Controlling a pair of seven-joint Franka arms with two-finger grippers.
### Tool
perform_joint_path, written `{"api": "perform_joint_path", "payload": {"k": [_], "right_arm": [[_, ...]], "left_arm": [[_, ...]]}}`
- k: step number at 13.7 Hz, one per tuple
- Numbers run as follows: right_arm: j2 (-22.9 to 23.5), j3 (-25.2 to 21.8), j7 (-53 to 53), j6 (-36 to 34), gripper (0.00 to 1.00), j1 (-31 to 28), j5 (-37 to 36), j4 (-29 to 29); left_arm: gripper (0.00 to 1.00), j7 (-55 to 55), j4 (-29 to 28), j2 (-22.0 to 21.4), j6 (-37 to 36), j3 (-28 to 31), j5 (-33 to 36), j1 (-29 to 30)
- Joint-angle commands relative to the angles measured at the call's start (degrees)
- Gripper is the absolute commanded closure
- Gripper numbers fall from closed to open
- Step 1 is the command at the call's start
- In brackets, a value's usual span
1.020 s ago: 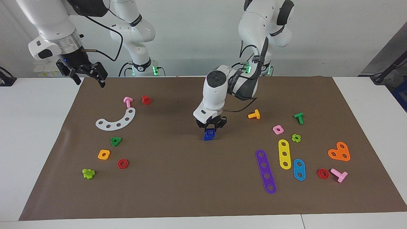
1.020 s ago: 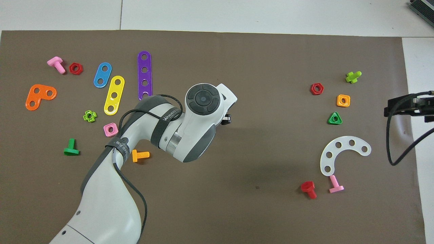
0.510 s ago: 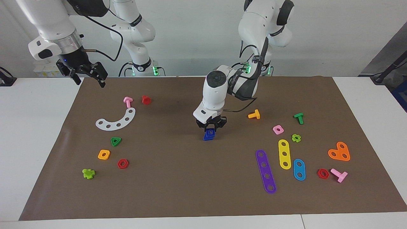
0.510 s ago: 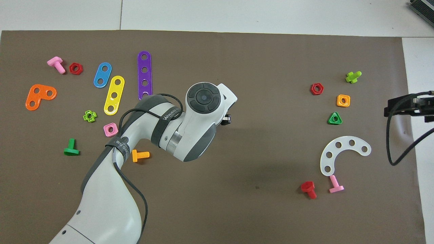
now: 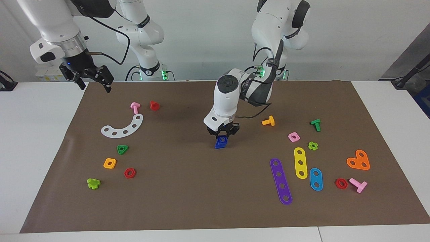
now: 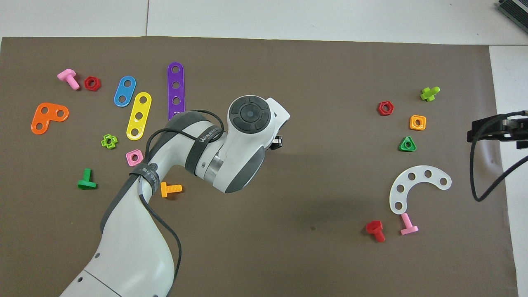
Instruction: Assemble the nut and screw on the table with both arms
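The dark blue nut [image 5: 221, 138] sits on top of the dark blue screw [image 5: 220, 145], whose triangular head rests on the brown mat [image 5: 188, 188] of the table [image 5: 30, 141] near the middle. My left gripper [image 5: 222, 134] points down right over the nut, its tips at the nut's level. In the overhead view the left arm [image 6: 231, 156] hides both pieces. My right gripper [image 5: 94, 82] is open and empty, raised over the mat's corner at the right arm's end, waiting; it also shows in the overhead view [image 6: 495, 128].
Toward the right arm's end lie a white curved strip [image 5: 123, 127], a green triangular nut [image 5: 122, 149], an orange square nut [image 5: 110, 163], a red nut and pink, red and lime screws. Toward the left arm's end lie an orange screw [image 5: 268, 121], a pink nut [image 5: 293, 136] and coloured strips.
The left arm's wrist has shifted slightly over the blue pieces. The nut and screw stay in place. The right arm has not moved.
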Motion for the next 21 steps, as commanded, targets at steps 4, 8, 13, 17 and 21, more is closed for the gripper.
{"api": "perform_joint_path", "payload": {"k": [4, 8, 13, 17, 21], "right_arm": [[-1.15, -0.02, -0.79, -0.39, 0.0, -0.1, 0.3, -1.09], [-1.07, -0.02, -0.79, -0.39, 0.0, -0.1, 0.21, -1.09], [-1.07, -0.02, -0.79, -0.39, 0.0, -0.1, 0.3, -1.0], [-1.07, -0.02, -0.79, -0.47, 0.0, -0.1, 0.21, -1.0], [-1.15, -0.02, -0.79, -0.39, 0.0, -0.1, 0.21, -1.0]], "left_arm": [[0.68, -0.71, 1.53, 1.41, 1.95, 0.64, 0.05, -0.29], [0.68, -0.63, -0.58, 1.06, 1.69, 0.64, 0.41, -0.29], [0.7, -0.89, -4.61, 0.27, 5.36, 0.72, 0.32, -0.82], [0.69, -0.89, -2.63, -0.09, 2.68, 0.64, 0.23, -0.29], [0.69, -1.06, 0.65, 0.53, -1.22, 0.55, -0.56, -0.03]]}}
